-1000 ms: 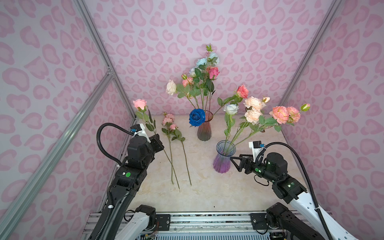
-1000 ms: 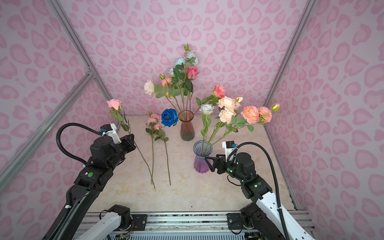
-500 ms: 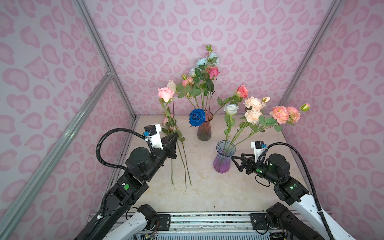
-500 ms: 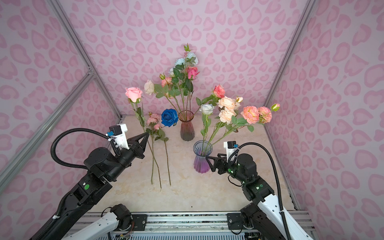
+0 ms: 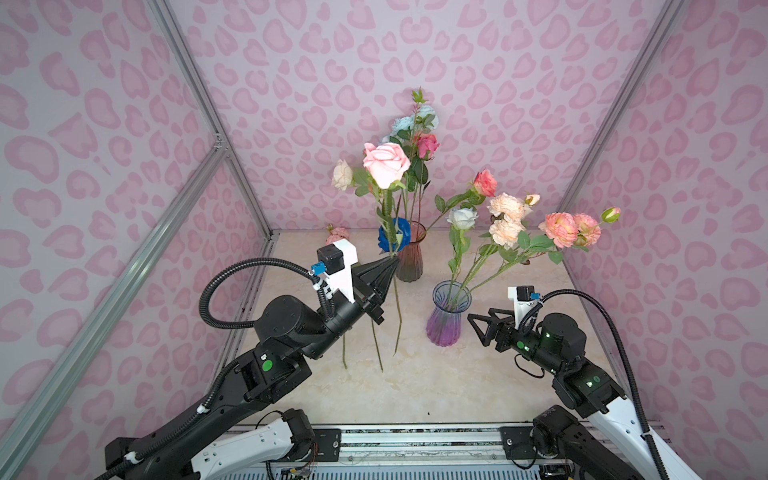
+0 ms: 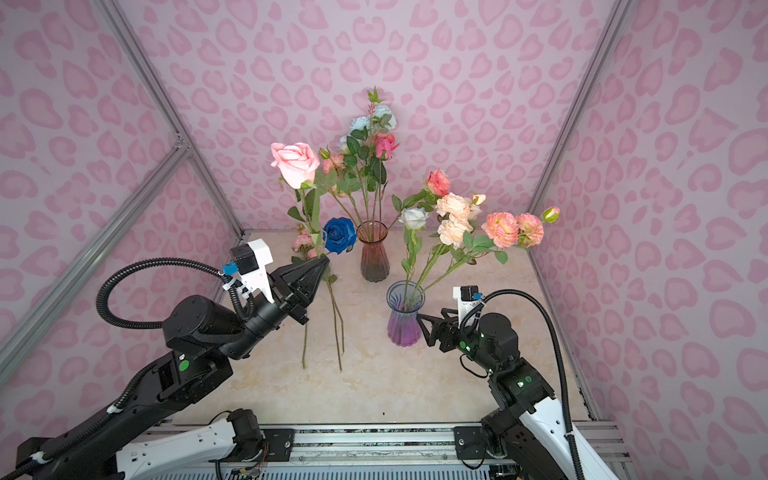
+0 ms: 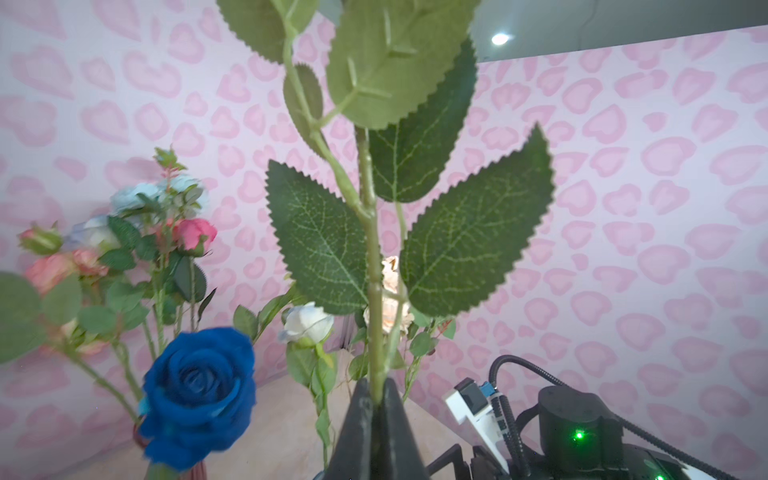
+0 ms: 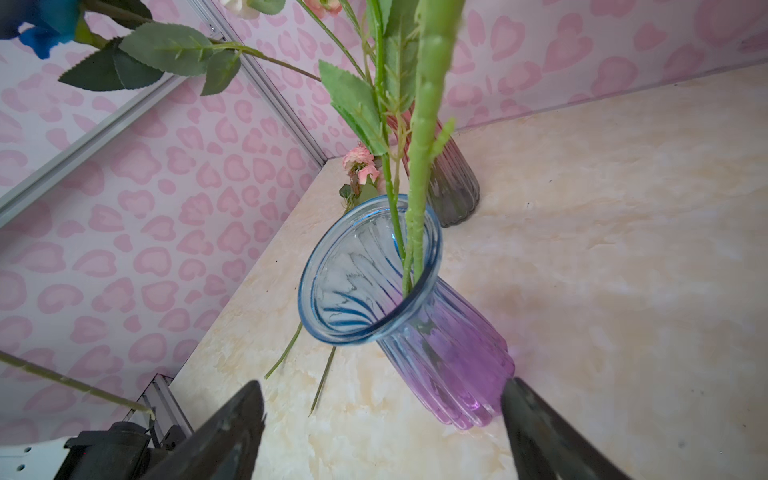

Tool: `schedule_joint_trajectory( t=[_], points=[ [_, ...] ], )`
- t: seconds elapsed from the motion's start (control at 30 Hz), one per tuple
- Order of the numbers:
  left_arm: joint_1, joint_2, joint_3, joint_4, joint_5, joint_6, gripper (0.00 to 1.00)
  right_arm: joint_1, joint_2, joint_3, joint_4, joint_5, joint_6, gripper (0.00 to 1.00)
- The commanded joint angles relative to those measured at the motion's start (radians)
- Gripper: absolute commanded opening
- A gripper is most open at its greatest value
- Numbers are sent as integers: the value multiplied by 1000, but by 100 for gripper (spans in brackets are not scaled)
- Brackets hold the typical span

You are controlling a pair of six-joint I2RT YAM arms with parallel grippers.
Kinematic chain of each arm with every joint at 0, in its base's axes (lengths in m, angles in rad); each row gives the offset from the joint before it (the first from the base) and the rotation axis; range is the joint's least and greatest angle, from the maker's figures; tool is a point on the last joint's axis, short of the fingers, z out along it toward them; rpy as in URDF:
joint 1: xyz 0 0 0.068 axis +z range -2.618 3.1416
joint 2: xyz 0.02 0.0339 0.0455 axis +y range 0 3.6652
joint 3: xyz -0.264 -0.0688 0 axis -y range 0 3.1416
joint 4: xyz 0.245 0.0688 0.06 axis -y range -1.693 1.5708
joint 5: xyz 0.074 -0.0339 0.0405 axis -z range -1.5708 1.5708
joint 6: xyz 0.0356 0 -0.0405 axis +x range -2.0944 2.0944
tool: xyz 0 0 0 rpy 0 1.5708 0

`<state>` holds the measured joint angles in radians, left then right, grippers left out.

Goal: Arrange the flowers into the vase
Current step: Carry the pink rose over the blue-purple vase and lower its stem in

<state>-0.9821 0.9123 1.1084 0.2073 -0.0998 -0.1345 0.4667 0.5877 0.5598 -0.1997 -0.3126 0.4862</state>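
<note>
Rose (image 5: 385, 164), pink, stands upright above the table (image 5: 415, 386), stem clamped between the closed fingers of the left gripper (image 5: 390, 261), likely so it can enter a vase stem-first. From that gripper, the red vase (image 5: 409, 259) is at 3 o'clock and the purple vase (image 5: 446, 322) at 5 o'clock. The right gripper (image 5: 477, 330), fingers apart and empty, hovers at the purple vase's 3 o'clock, perhaps to steady it. Count: two vases, both holding flowers; one held rose; two sprigs (image 5: 337, 234) lying on the table.

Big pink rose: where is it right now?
In both top views the big pink rose stands upright left of centre, its stem clamped in the left gripper, just left of the reddish-brown vase at the back.
</note>
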Motion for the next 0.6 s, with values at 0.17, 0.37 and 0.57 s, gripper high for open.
schedule_joint_trajectory(
  t=[0.17,0.37,0.57],
  points=[
    [-6,224,137,281,43,134,3,-1,-14,-5,2,29,-20,90],
    [-6,384,230,405,66,119,3,-6,-23,3,-4,35,-18,90],
    [-6,497,252,486,36,100,3,-9,-55,-3,-17,35,-17,91]
  ],
)
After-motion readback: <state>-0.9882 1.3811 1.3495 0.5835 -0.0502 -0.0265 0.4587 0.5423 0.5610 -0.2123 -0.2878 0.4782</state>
